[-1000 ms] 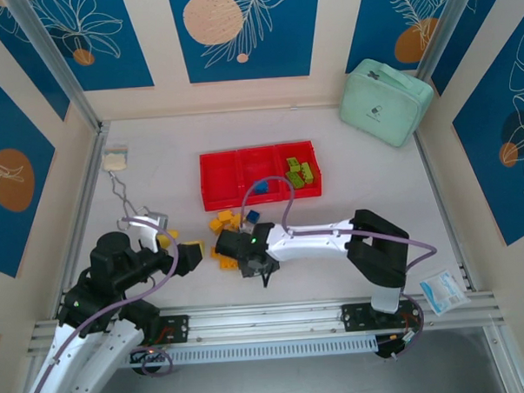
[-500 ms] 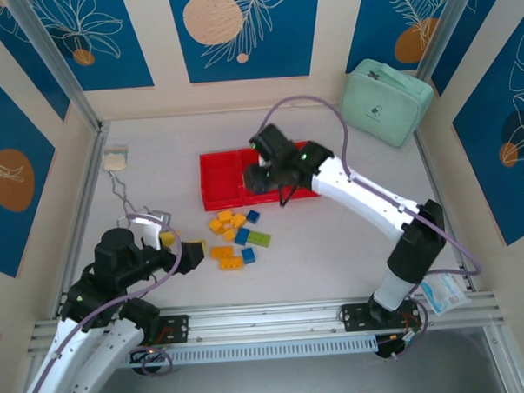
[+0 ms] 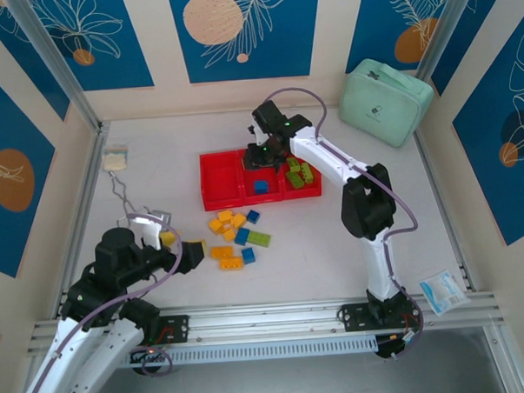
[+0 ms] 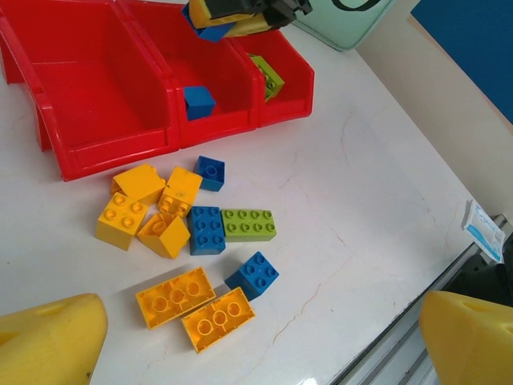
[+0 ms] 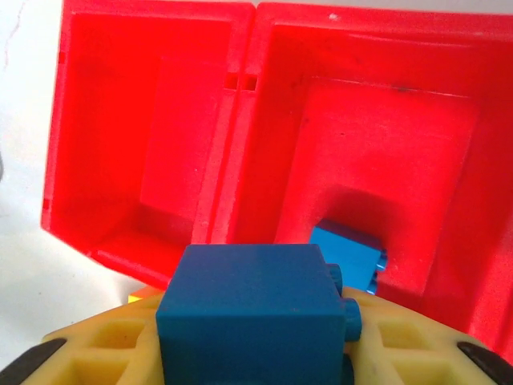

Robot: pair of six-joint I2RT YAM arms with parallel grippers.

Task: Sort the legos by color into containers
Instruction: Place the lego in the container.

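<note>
White table (image 3: 351,236) below, now carries 1 blue lego (image 5: 252,309) clamped in the right gripper (image 3: 260,157) from the loose pile (image 3: 233,237) to above the tray's middle compartment (image 5: 385,144), ready to drop; keeps left gripper (image 3: 179,246) wide.

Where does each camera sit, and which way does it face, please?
Top external: above, behind the bases, looking down on white table, bright red rectangular plastic tray, left arm, right arm.
Left wrist: low, facing loose yellow, blue, green plastic bricks and tray; open left gripper at bottom corners.
Right wrist: above tray's middle compartment, facing down; right gripper holds small blue plastic brick.
Shared by all: another blue brick there.
</note>
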